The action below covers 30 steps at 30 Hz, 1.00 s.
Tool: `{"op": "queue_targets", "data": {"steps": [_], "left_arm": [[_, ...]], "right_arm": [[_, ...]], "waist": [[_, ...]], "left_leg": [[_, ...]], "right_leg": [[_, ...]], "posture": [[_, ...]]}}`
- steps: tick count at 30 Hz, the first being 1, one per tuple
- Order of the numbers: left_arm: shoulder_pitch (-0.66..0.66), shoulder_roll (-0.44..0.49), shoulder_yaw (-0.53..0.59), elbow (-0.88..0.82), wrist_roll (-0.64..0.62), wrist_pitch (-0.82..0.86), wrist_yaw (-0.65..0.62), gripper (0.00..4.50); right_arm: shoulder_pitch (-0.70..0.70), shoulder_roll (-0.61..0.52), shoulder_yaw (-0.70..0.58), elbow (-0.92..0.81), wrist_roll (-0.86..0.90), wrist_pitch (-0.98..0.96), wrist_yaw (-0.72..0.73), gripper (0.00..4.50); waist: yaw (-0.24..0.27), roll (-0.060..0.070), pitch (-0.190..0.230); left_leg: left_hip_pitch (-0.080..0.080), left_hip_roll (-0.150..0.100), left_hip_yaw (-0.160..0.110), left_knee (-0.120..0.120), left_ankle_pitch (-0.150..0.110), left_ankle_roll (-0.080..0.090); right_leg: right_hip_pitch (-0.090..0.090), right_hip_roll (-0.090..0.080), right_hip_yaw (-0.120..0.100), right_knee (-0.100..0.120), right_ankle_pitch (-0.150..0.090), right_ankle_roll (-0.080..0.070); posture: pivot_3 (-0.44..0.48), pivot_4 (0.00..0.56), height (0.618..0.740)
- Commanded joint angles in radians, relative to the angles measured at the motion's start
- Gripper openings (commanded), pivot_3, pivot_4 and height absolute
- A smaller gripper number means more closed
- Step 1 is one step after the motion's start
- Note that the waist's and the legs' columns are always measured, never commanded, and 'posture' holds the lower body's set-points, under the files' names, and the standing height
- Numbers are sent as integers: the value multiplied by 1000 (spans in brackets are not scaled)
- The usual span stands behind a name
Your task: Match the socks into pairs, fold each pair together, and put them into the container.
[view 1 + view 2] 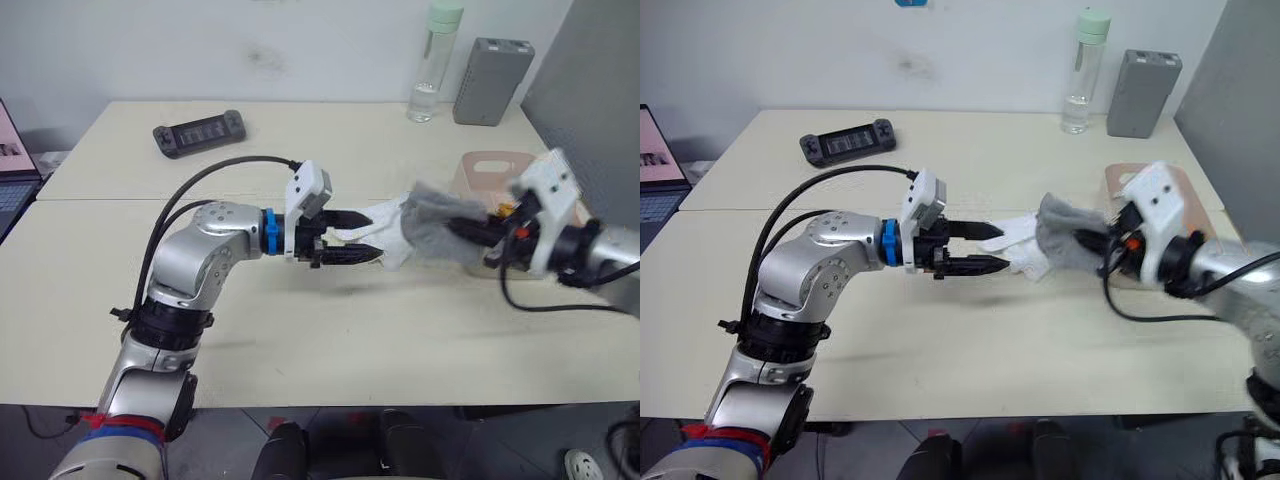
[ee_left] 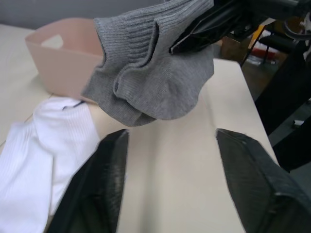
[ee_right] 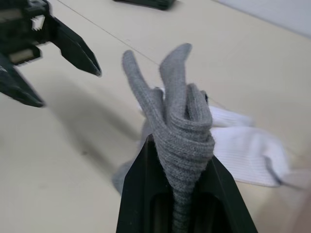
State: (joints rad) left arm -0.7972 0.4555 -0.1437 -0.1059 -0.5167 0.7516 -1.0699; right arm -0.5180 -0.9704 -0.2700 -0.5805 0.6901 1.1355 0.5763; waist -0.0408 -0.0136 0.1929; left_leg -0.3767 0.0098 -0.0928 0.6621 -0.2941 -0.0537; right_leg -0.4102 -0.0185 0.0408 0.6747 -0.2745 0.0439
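Right wrist view has my right gripper [image 3: 181, 160] clamped tight on the grey socks [image 3: 181, 121], bunched up between the fingers and lifted off the table [image 1: 300, 330]. My left gripper [image 1: 992, 248] is spread wide with nothing in it, pointing at that grey bundle from just across the gap. The white socks [image 2: 43, 150] lie flat on the table right under and between my two grippers, touching nothing of mine. The pink container [image 2: 60, 58] sits just behind the grey bundle, on my right gripper's side, close to the white ones.
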Motion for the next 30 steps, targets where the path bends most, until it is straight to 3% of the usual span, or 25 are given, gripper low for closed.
{"op": "queue_targets", "data": {"steps": [1, 2, 9, 16, 22, 30], "left_arm": [[-57, -11, 41, -15, -45, 39, 32, 4276], [-63, -12, 38, -15, -47, 44, 35, 4492], [-47, 6, 12, -38, -47, 40, 16, 4492], [-50, -8, 12, -58, -69, 62, 29, 4492], [-46, -16, 17, -72, -90, 84, 50, 4492], [-49, -13, 14, -73, -100, 96, 66, 4500]], "right_arm": [[5, -147, 19, 118, -189, -228, 69, 0], [13, -185, 51, 163, -256, -309, 77, 0], [-48, -319, 351, 542, -776, -904, 62, 0], [-162, -233, 526, 871, -1032, -1196, 81, 0], [-242, -124, 567, 1057, -1061, -1237, 182, 0], [-255, -123, 518, 981, -978, -1155, 420, 2672]], "waist": [[6, 0, 0], [8, 0, 0], [0, 0, 0], [-1, 0, 0], [0, 1, 1], [5, 1, 1]], "left_leg": [[0, 0, 0, -1, 0, 0], [0, 0, 0, 0, 0, 0], [0, 1, 7, -1, 0, -1], [0, 1, 9, 0, 2, -4], [0, 1, 11, 0, 3, -5], [0, 1, 10, 0, 3, -5]], "right_leg": [[0, 0, 0, -1, 0, 1], [1, 0, 0, -2, 0, 1], [-1, -1, 4, -3, 1, 1], [-1, -2, 5, -2, 1, 0], [-1, -2, 5, -1, 1, 0], [-1, -3, 5, 0, 1, 0]], "posture": [[0, 150, 740], [0, 150, 740], [0, 150, 740], [0, 150, 740], [0, 150, 740], [0, 150, 740]]}}
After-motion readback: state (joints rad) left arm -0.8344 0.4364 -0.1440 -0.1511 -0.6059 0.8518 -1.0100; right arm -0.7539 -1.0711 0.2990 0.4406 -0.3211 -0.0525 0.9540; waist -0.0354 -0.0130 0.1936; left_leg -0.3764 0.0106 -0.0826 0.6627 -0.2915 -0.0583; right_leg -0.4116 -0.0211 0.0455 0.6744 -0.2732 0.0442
